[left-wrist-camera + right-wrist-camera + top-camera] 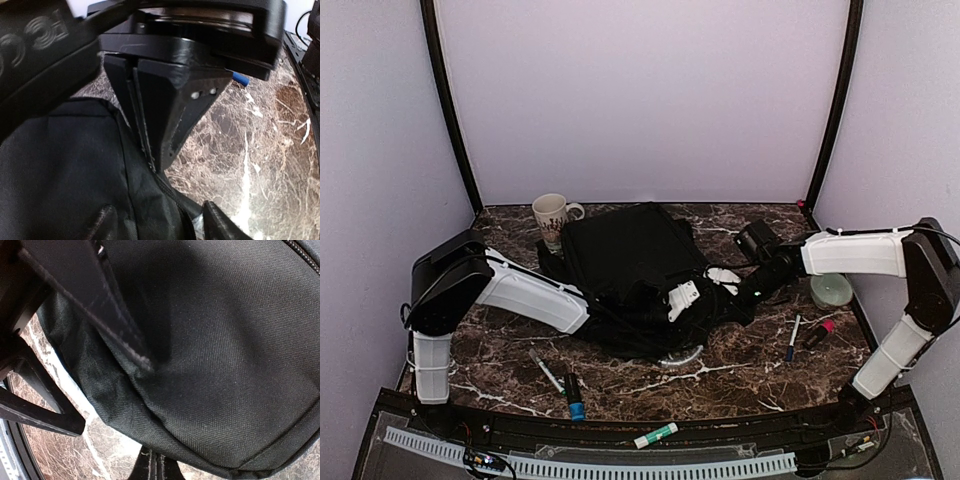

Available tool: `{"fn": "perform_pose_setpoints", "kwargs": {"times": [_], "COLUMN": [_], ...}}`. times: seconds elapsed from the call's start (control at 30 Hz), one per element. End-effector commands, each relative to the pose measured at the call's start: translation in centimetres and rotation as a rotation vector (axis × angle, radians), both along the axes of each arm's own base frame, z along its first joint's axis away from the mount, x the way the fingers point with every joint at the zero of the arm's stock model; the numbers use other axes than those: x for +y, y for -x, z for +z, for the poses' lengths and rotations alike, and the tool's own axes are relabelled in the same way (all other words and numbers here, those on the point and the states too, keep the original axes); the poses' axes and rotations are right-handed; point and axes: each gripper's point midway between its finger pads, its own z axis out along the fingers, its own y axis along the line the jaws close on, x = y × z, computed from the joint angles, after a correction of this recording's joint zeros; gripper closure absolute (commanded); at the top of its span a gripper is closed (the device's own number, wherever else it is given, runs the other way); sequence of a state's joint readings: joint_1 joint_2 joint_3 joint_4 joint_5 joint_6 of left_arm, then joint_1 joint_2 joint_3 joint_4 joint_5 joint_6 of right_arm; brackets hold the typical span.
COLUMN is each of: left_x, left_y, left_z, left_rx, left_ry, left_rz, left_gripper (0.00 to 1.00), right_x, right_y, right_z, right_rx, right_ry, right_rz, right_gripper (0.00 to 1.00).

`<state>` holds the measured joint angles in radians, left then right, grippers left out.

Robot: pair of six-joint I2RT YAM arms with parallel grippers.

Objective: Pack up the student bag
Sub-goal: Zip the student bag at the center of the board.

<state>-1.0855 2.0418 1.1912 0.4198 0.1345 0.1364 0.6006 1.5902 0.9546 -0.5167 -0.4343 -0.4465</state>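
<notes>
Left gripper (184, 187): jaws apart, the edge of the large black soft fabric backpack (625, 255) between them. Right gripper (155, 467): jaws together against the backpack's rounded side; whether fabric is pinched cannot be determined. Backpack lies mid-table on the brown veined marble tabletop (750, 375), with a white patterned mug (552, 214) just beside its far-left corner.

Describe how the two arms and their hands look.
Both the left arm and right arm have white shell links between bulky black joints, with thin cables by their bases. The left hand is black plastic, its fingers angular and wedge-shaped.
</notes>
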Motion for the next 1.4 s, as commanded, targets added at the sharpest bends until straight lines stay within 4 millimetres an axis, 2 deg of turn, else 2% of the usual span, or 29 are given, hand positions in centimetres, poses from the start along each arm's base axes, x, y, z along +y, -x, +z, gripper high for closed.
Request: {"fn": "perform_pose_setpoints", "kwargs": {"times": [0.0,0.2,0.27,0.67,0.8,1.0,1.23,1.37], "left_x": [-1.1,-0.6,-0.5,0.0,0.1,0.6,0.6,1.8], "left_y": [0.1,0.2,0.2,-0.2,-0.3,-0.2,-0.1,0.5], "left_z": [0.8,-0.2,-0.3,-0.7,-0.8,-0.9,-0.4,0.1], "left_rx": [-0.008,0.005,0.007,0.005,-0.003,0.004,-0.002,-0.001], "left_ry": [0.038,0.02,0.018,-0.008,-0.007,-0.016,-0.018,-0.024], "left_rz": [-0.012,0.001,0.002,0.033,0.04,0.047,0.041,0.044], "left_gripper": [0.47,0.91,1.0,1.0,1.0,1.0,1.0,1.0], "right_x": [1.1,1.0,1.0,-0.8,-0.4,-0.7,-1.3,-2.2], "right_y": [0.2,-0.4,-0.5,-0.9,-1.4,-1.4,-2.2,-2.8], "right_z": [1.7,1.9,2.1,2.9,3.4,3.1,2.7,1.6], "right_rx": [-0.02,-0.017,-0.015,-0.042,-0.043,-0.056,-0.077,-0.075], "right_ry": [-0.078,-0.081,-0.085,-0.089,-0.101,-0.094,-0.063,-0.035], "right_rz": [0.018,-0.001,-0.007,-0.065,-0.065,-0.069,-0.092,-0.114], "right_gripper": [1.0,1.0,1.0,1.0,1.0,1.0,1.0,1.0]}}
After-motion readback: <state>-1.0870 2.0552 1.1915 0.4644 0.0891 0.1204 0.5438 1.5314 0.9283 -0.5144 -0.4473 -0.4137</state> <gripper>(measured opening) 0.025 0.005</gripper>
